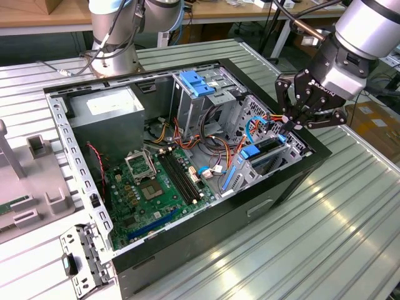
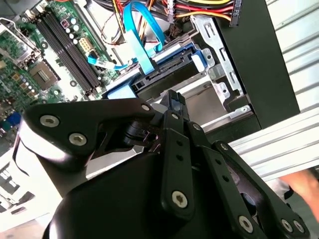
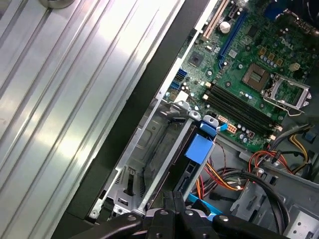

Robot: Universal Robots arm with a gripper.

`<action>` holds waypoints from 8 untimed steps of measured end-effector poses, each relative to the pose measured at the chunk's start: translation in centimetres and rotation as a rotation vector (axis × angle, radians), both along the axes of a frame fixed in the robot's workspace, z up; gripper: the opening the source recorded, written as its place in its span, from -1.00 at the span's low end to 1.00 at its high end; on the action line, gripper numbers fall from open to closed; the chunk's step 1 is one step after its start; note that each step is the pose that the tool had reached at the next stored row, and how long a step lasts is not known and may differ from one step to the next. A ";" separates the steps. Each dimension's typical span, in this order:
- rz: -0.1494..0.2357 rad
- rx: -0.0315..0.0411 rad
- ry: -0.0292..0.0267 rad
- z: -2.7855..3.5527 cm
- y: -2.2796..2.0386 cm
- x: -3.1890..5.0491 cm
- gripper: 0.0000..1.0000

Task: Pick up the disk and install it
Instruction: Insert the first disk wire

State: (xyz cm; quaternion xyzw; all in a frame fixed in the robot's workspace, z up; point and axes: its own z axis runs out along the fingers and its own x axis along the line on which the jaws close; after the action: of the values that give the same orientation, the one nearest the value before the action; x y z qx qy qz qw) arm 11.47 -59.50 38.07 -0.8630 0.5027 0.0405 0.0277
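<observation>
In the exterior view the gripper (image 1: 289, 120) hangs at about three o'clock of the open computer case (image 1: 294, 178), its fingers pressed together and pinching nothing that can be made out. The disk (image 1: 264, 149) stands on edge in the metal bay just beneath the fingertips, at the gripper's seven o'clock, blue rails showing; whether they touch cannot be told. In the second wrist view the closed fingers (image 2: 175, 107) point at the disk (image 2: 167, 74). The motherboard (image 1: 150, 187) lies at the disk's nine o'clock
</observation>
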 end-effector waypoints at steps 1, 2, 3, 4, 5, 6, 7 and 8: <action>0.007 0.0000 0.0000 0.00 0.00 0.00 -0.79; 0.015 0.0001 0.0000 0.00 0.00 0.00 -0.79; 0.022 0.0000 0.0000 0.00 0.00 0.00 -0.79; 0.030 0.0000 0.0000 0.00 0.00 0.00 -0.79; 0.038 0.0000 0.0000 0.00 0.00 0.00 -0.79; 0.048 0.0000 0.0000 0.00 0.00 0.00 -0.79; 0.055 0.0000 0.0000 0.00 0.00 0.00 -0.79; 0.063 0.0000 0.0000 0.00 0.00 0.00 -0.79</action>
State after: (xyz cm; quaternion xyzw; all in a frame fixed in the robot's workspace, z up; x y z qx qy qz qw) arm 11.47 -59.50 38.07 -0.8784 0.4755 0.0414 0.0264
